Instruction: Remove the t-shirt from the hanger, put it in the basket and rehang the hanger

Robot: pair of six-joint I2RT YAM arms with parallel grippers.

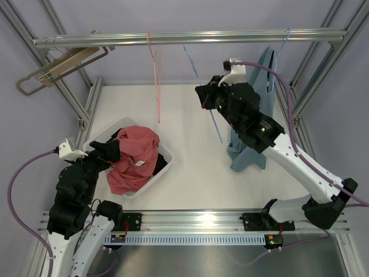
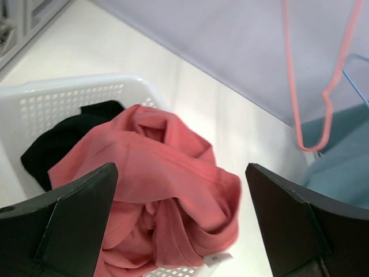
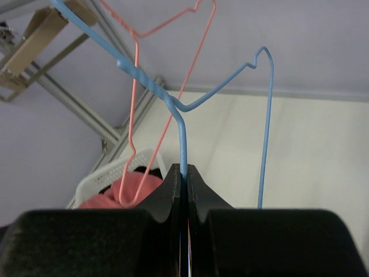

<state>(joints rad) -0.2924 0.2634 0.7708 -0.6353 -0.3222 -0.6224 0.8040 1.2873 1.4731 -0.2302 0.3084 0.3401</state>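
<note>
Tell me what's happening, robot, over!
Left gripper open over the basket. Right gripper shut on the blue hanger. Red t-shirt in basket, pink hanger bare. Teal shirt hangs beside right gripper.

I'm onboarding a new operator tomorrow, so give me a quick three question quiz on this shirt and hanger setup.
1. True or false: the left gripper is shut on the red t-shirt.
2. The right gripper clamps: A the red t-shirt, B a bare blue hanger, C nothing.
3. What colour is the garment beside the red t-shirt in the white basket?
Key: 1 false, its jaws stand open above the shirt; 2 B; 3 black.
</note>
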